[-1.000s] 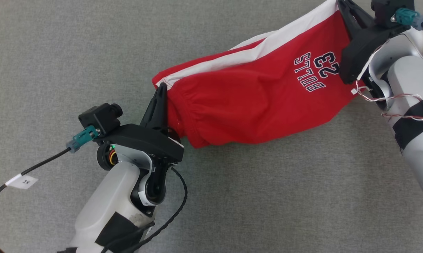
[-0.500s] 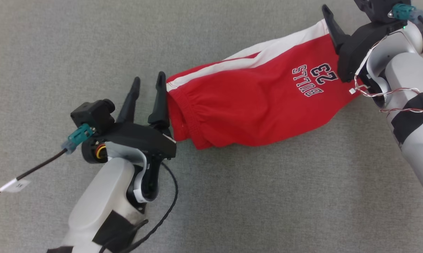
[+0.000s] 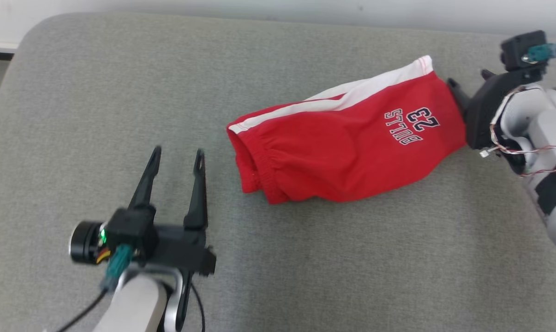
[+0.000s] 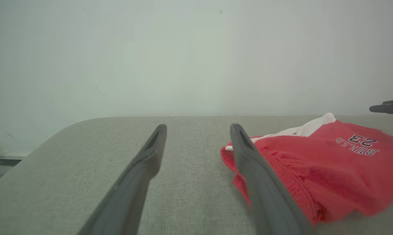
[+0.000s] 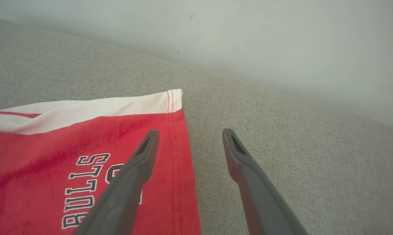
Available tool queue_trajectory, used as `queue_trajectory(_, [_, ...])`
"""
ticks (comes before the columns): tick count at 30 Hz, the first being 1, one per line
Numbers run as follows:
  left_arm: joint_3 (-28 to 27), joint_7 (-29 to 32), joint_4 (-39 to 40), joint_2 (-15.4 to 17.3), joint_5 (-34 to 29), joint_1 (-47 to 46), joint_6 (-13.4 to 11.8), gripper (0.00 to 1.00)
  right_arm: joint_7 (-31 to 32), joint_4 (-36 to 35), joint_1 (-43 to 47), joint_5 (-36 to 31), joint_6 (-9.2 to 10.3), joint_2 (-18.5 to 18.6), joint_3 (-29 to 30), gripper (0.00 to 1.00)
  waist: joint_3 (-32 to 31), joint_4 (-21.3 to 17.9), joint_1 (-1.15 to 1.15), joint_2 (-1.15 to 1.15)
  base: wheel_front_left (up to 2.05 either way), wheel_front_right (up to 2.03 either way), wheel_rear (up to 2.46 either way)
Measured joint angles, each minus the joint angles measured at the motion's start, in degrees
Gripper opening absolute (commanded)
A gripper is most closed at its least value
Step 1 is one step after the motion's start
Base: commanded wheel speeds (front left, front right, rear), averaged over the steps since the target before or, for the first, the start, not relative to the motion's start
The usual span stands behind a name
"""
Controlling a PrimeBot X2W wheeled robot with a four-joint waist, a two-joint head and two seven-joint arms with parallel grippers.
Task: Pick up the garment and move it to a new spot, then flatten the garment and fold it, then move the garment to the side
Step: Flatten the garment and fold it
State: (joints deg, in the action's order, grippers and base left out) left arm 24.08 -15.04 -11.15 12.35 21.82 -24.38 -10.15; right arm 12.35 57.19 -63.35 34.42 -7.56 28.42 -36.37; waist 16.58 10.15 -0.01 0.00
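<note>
Red shorts [image 3: 333,161] with a white side stripe [image 3: 351,94] crossed by a thin red line; white lettering [image 3: 409,125] "BULLS 23" outlined in dark ink. Plain light-grey woven table covering. Black left gripper [image 3: 177,151] and dark grey right gripper [image 5: 189,131]; teal connector [image 3: 117,266]; pale off-white wall [image 4: 196,55].

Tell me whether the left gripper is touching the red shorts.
Apart. The head view shows a strip of bare grey surface between the open fingers of the left gripper and the waistband end of the shorts.
</note>
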Motion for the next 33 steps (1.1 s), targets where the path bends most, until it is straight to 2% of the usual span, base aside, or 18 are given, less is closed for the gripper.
queue_trajectory(5, [-2.57,0.0,3.02,0.05,-1.96,6.06,-0.11,1.0,0.89,2.55,0.3,0.7,0.0,0.65,2.01,1.0,0.27,1.41,0.0,0.0,0.0,0.0,0.0])
queue_trajectory(12, [-7.31,0.0,6.1,-2.25,-2.67,12.92,0.57,1.0,4.13,7.08,-0.07,1.02,0.01,0.6,4.65,1.0,2.04,3.17,0.01,0.0,0.0,0.0,0.0])
queue_trajectory(21, [-10.62,0.0,6.97,-4.41,-4.81,14.84,2.61,1.0,10.42,7.95,-1.76,0.88,0.12,-0.8,4.11,1.0,4.18,4.86,0.01,0.0,0.0,0.0,0.0])
queue_trajectory(22, [-11.25,0.0,6.94,-4.92,-5.17,14.86,3.13,1.0,12.91,7.09,-1.77,1.2,0.26,-1.22,3.43,0.96,4.46,5.13,0.01,-0.01,0.0,0.0,0.0])
queue_trajectory(23, [-11.25,0.0,6.94,-4.92,-5.17,14.86,3.13,1.0,12.91,7.09,-1.77,1.2,0.26,-1.22,3.43,0.71,4.46,5.13,0.01,-0.01,0.0,0.0,0.0])
queue_trajectory(24, [-11.49,0.0,6.89,-5.16,-5.37,14.86,3.21,1.0,14.23,6.44,-1.75,1.32,0.27,-1.26,2.91,0.39,4.54,5.21,0.01,-0.01,0.0,0.0,0.0])
queue_trajectory(25, [-11.77,0.0,6.79,-5.42,-5.47,14.87,3.67,1.0,15.21,5.73,-1.66,1.41,0.27,-1.26,2.52,0.14,4.57,5.23,0.01,-0.01,0.0,0.0,0.0])
queue_trajectory(26, [-11.96,0.0,6.67,-5.68,-5.59,14.87,3.76,1.0,15.78,4.75,-1.5,1.45,0.29,-1.21,1.92,0.0,4.54,5.22,0.01,-0.01,0.0,0.0,0.0])
queue_trajectory(33, [-13.24,0.0,5.31,-6.69,-6.49,14.9,5.21,1.0,16.02,0.16,0.05,1.26,0.18,0.82,1.09,0.0,3.84,4.55,0.02,0.0,0.0,0.0,0.0])
